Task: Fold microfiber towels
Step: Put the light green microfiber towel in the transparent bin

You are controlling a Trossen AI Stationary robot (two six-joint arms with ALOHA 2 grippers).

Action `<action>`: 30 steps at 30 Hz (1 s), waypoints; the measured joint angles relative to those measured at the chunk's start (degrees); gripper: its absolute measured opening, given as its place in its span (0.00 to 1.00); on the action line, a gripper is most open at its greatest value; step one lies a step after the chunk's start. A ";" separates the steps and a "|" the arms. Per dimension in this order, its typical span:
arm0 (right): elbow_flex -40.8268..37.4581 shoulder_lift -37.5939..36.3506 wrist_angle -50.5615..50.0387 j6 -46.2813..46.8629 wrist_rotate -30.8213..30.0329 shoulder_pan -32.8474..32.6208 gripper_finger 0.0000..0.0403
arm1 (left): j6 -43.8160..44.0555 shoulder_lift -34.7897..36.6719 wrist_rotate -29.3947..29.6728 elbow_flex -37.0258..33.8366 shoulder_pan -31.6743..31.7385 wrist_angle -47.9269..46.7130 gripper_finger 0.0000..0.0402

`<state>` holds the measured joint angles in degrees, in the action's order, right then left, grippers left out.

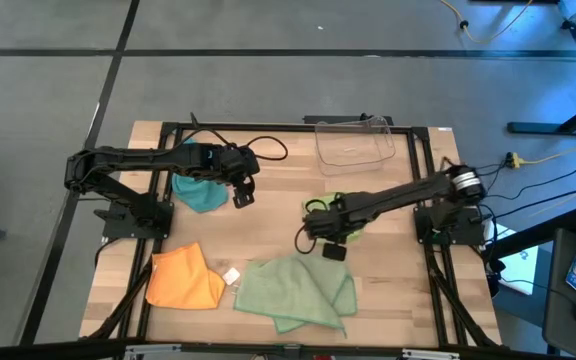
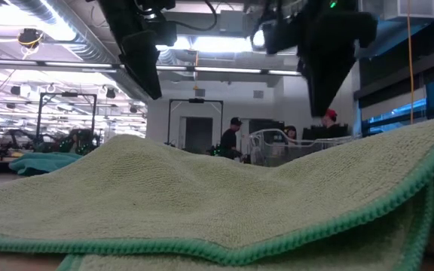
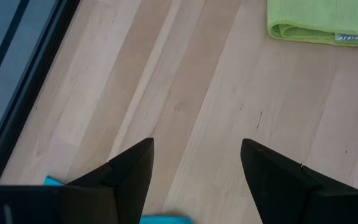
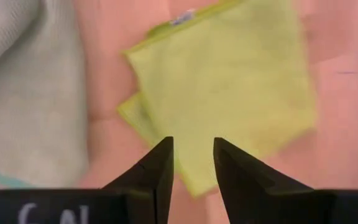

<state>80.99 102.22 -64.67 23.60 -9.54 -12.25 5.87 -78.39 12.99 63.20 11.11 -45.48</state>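
The right gripper (image 4: 191, 163) hovers over the folded lime green towel (image 4: 229, 87) near the table's middle, its fingers a narrow gap apart and gripping nothing. The pale sage green towel (image 1: 298, 290) lies rumpled just beside it, toward the front edge. The orange towel (image 1: 183, 280) sits at the front left, and a clear plastic bin (image 1: 353, 143) stands at the back edge. The right arm reaches in low from the right edge. The left gripper (image 3: 194, 171) hangs partly open and empty above bare wood, beside the teal towel (image 1: 198, 192) near the left edge.
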 joint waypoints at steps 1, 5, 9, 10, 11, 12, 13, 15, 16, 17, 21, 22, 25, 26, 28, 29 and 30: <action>-0.50 -1.39 -0.19 -0.29 -2.15 -0.38 0.29 | 0.00 0.00 0.00 0.00 -0.02 0.14 0.59; -7.49 -9.11 -0.21 3.92 -10.12 -1.30 0.29 | 0.00 0.00 -1.38 0.00 -0.02 0.70 0.59; -22.18 -20.30 3.86 16.59 -12.38 -2.10 0.29 | 0.00 0.00 -1.66 0.00 -0.02 1.13 0.59; -26.45 -23.08 6.89 19.58 -12.26 -2.42 0.29 | 0.00 0.00 -1.66 0.00 -0.02 1.64 0.59; -30.81 -25.66 11.11 22.36 -12.02 -2.70 0.29 | 0.00 0.00 -1.68 0.01 -0.02 2.13 0.59; -34.96 -27.98 15.56 25.04 -11.44 -2.93 0.29 | 0.00 0.00 -1.70 0.00 -0.02 2.59 0.59; -38.91 -29.98 20.01 27.40 -10.70 -3.13 0.29 | 0.03 0.00 -1.73 0.00 -0.02 3.16 0.59; -45.76 -32.96 30.44 30.39 -8.85 -3.23 0.29 | 0.47 0.00 -1.77 0.00 -0.04 4.49 0.59; -48.64 -34.07 35.54 30.96 -8.00 -3.23 0.29 | 1.09 0.00 -1.75 0.00 -0.04 4.92 0.59; -51.27 -34.90 40.28 31.25 -7.39 -3.22 0.29 | 1.44 0.00 -1.75 0.00 -0.02 5.40 0.59; -57.83 -36.25 53.28 29.26 -7.11 -3.17 0.29 | 1.49 0.00 -1.75 0.00 0.01 6.23 0.59; -58.67 -36.31 55.07 28.57 -7.43 -3.17 0.29 | 1.49 0.00 -1.71 0.00 0.01 6.25 0.59; -59.69 -36.27 55.89 26.77 -9.68 -3.17 0.29 | 1.46 0.00 -0.86 0.00 0.01 6.26 0.59; -59.72 -36.16 55.94 26.49 -10.68 -3.17 0.29 | 1.47 0.00 -0.58 0.02 0.01 6.26 0.59; -59.72 -36.16 55.82 24.79 -12.62 -3.17 0.29 | 1.46 0.00 -0.46 0.02 0.01 6.33 0.59; -59.72 -36.16 55.88 23.40 -13.26 -3.15 0.29 | 1.46 0.00 -0.46 0.00 0.01 6.40 0.59; -59.72 -36.16 55.90 21.80 -13.38 -3.12 0.29 | 1.46 0.00 -0.46 0.00 0.01 6.56 0.59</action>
<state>21.28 66.06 -8.76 45.40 -22.93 -15.38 7.33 -78.39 12.53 63.20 11.11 -38.92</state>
